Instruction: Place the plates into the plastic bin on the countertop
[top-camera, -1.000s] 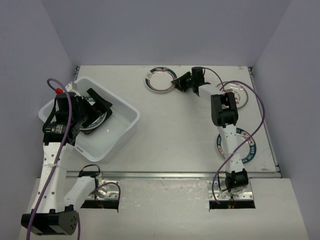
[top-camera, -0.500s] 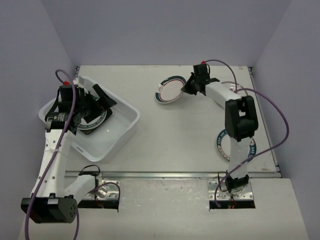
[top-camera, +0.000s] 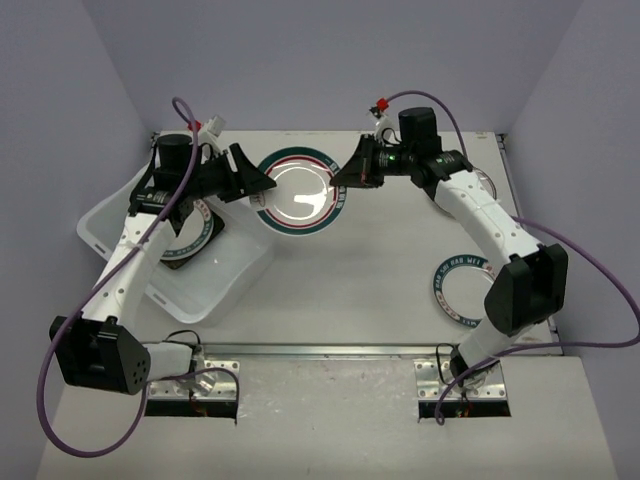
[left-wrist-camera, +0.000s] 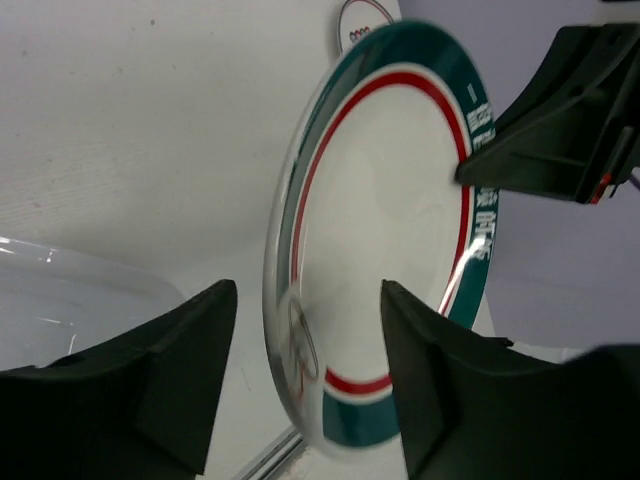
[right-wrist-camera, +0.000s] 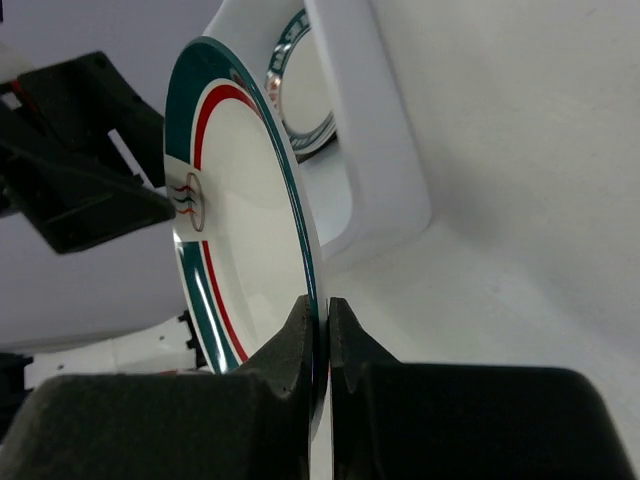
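Note:
A round white plate (top-camera: 300, 190) with a teal lettered rim and a red ring hangs above the countertop (top-camera: 350, 290). My right gripper (top-camera: 345, 175) is shut on its right rim; the pinch shows in the right wrist view (right-wrist-camera: 322, 320) on the plate (right-wrist-camera: 240, 220). My left gripper (top-camera: 252, 182) is open at the plate's left edge. In the left wrist view the left gripper (left-wrist-camera: 305, 350) has its jaws on either side of the plate (left-wrist-camera: 380, 230) rim, not touching it. The plastic bin (top-camera: 235, 285) at the left holds a black square plate (top-camera: 200, 245) and a round plate (top-camera: 195, 225), both partly hidden by the left arm.
Another round plate (top-camera: 462, 292) lies on the countertop at the right, partly under the right arm. A further plate's rim (top-camera: 487, 180) shows behind the right forearm. A metal rail (top-camera: 330, 350) runs along the front edge. Walls close in on the left, back and right.

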